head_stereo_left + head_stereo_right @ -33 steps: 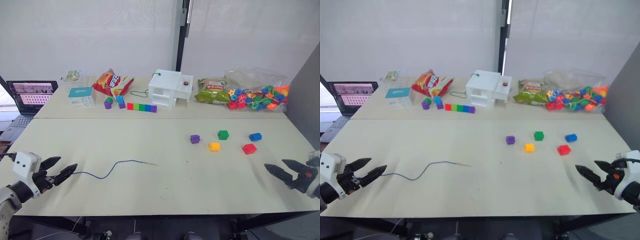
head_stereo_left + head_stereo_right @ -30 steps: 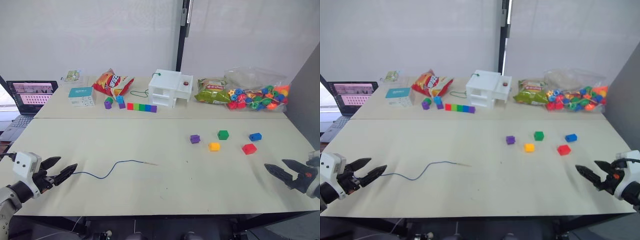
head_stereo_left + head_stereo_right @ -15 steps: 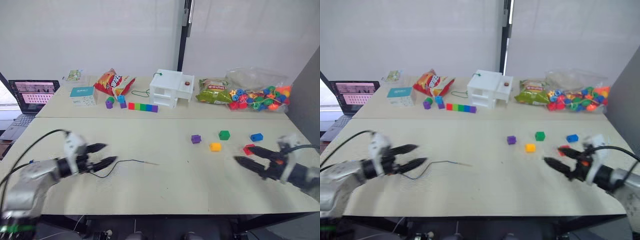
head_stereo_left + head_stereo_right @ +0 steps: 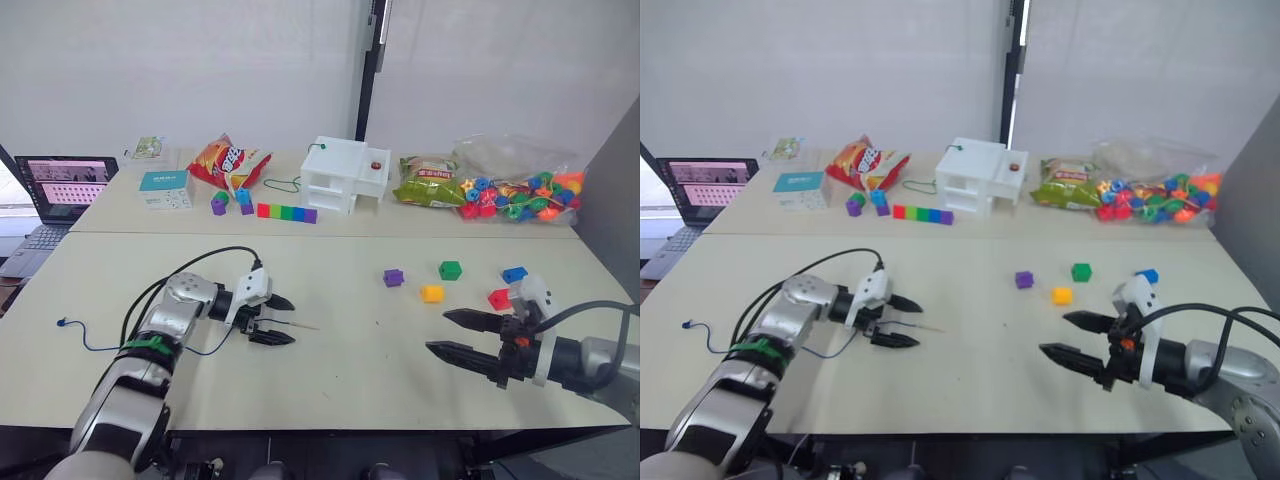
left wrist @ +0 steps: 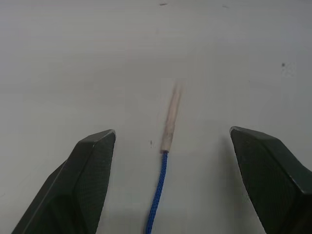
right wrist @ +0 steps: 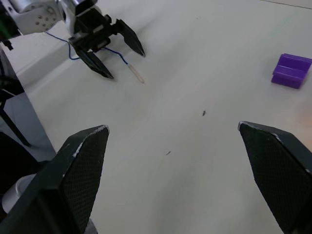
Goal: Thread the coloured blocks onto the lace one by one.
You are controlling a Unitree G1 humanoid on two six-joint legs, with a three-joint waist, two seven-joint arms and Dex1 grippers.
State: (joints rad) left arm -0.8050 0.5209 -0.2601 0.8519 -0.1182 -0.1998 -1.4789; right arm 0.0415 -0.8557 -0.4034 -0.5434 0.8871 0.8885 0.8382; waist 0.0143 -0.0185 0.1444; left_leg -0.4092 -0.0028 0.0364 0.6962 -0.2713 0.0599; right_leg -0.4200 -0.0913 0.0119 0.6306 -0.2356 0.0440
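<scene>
The lace [image 5: 159, 190] lies flat on the table, a thin dark-blue cord ending in a stiff pale tip [image 5: 170, 123]. Its knotted far end [image 4: 62, 322] rests near the table's left edge. My left gripper [image 4: 282, 321] is open and low over the table, one finger on each side of the cord just behind the tip, not touching it. The purple block [image 4: 393, 277], green block [image 4: 450, 270], yellow-orange block [image 4: 431, 293], blue block [image 4: 514, 274] and red block [image 4: 499, 298] lie loose at the right. My right gripper [image 4: 438, 332] is open and empty, just in front of them.
Along the back stand a laptop [image 4: 58, 180], a teal box [image 4: 165, 188], a chips bag [image 4: 228, 160], a rigid multicoloured bar [image 4: 285, 212], a white box [image 4: 343, 175], a green snack bag [image 4: 425, 185] and a clear bag of beads [image 4: 510, 190].
Both arms have swung in from the table's outer edges. The left gripper has come right up to the lace's tip, and the right gripper has moved left, in front of the blocks.
</scene>
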